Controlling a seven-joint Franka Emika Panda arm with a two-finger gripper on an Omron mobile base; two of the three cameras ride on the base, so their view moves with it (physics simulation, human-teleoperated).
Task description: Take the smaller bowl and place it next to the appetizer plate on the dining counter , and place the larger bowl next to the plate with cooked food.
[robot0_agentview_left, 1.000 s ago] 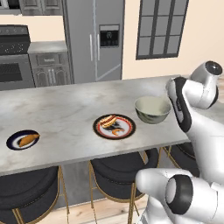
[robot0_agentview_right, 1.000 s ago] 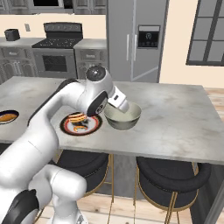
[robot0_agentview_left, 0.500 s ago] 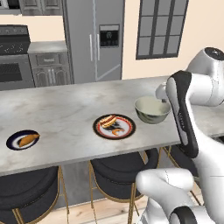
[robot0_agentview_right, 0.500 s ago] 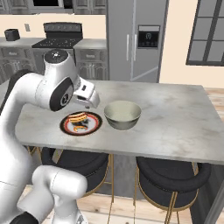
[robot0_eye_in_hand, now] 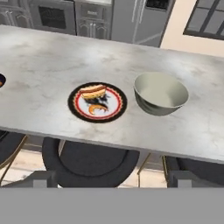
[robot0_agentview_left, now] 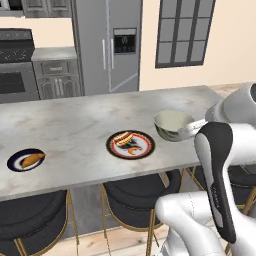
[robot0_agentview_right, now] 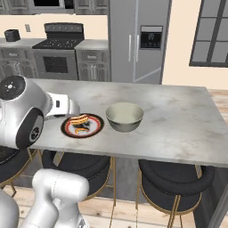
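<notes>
The larger bowl (robot0_agentview_left: 172,125) (robot0_agentview_right: 124,116) (robot0_eye_in_hand: 160,93), cream inside, stands upright on the dining counter (robot0_agentview_left: 75,125) (robot0_agentview_right: 178,120) (robot0_eye_in_hand: 43,57), just right of the plate with cooked food (robot0_agentview_left: 130,144) (robot0_agentview_right: 82,125) (robot0_eye_in_hand: 97,102). Far to the left near the counter's front edge lies the appetizer plate (robot0_agentview_left: 26,160). The smaller bowl is out of view. My gripper (robot0_eye_in_hand: 112,181) is open and drawn back off the counter's near side, well apart from the bowl, its fingertips (robot0_eye_in_hand: 37,178) spread wide with nothing between them.
Black round stools (robot0_agentview_left: 135,192) (robot0_agentview_right: 173,178) (robot0_eye_in_hand: 92,162) stand under the counter's near edge. Behind the counter are a steel fridge (robot0_agentview_left: 107,45) (robot0_agentview_right: 138,40), a stove (robot0_agentview_left: 17,70) (robot0_agentview_right: 62,53) and grey cabinets (robot0_agentview_right: 93,62). My own arm (robot0_agentview_left: 220,165) (robot0_agentview_right: 26,116) looms large in both base views.
My arm has pulled back and up from the larger bowl, toward the base. The bowl stays on the counter beside the plate with cooked food.
</notes>
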